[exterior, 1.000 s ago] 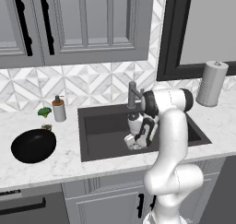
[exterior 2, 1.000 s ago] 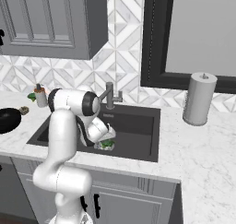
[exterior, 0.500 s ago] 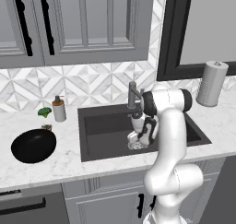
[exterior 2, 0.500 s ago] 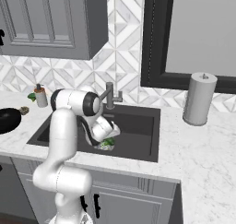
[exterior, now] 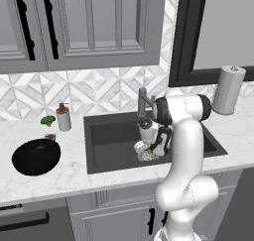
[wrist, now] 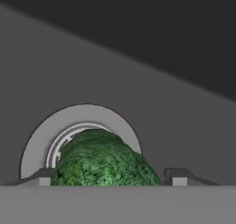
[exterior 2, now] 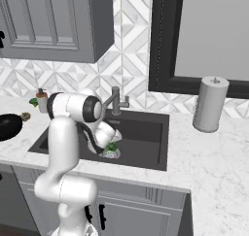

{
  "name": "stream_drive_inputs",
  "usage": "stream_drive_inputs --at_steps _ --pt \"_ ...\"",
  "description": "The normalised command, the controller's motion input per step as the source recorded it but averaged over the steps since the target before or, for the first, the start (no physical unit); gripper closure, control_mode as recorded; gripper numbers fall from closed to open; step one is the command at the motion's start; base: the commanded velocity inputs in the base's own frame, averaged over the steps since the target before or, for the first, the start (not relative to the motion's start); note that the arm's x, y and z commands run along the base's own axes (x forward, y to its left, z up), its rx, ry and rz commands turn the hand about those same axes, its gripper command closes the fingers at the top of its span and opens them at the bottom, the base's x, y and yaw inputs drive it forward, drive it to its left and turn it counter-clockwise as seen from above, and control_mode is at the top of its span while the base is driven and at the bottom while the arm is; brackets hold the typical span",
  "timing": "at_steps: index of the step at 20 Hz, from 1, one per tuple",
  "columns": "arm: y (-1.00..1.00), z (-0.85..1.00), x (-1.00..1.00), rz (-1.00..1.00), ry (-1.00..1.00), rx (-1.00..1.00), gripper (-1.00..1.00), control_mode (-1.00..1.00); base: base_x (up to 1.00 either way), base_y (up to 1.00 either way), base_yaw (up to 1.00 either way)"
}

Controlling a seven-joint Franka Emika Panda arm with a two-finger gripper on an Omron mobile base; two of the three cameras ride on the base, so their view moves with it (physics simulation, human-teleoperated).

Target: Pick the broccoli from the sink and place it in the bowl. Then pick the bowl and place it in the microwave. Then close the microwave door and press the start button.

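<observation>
Broccoli (wrist: pixel 102 161) sits low-centre in the hand view, just above the drain of the sink (exterior: pixel 111 136). Gripper (wrist: pixel 107 178) straddles it, tips apart on either side — seemingly holding it. Bowl (exterior: pixel 35 156) waits at left, on the counter.

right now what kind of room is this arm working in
A home-style kitchen, rendered rather than real. Signs: a dark-grey rectangular sink with a grey faucet set in a white marbled counter, panelled grey wall cabinets over a patterned tile backsplash, and an upright paper towel roll.
</observation>
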Motion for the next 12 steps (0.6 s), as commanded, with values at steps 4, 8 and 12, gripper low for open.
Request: stream_drive_inputs --at_steps 4,8,12 --pt "1.0 0.56 -0.28 0.0 -0.12 0.0 1.0 -1.0 0.0 0.0 0.0" --pt "0.96 0.92 -0.26 -0.02 -0.09 0.0 1.0 -1.0 0.0 0.0 0.0" --pt "0.71 1.0 -0.33 -0.03 -0.01 0.02 1.0 -1.0 0.0 0.0 0.0"
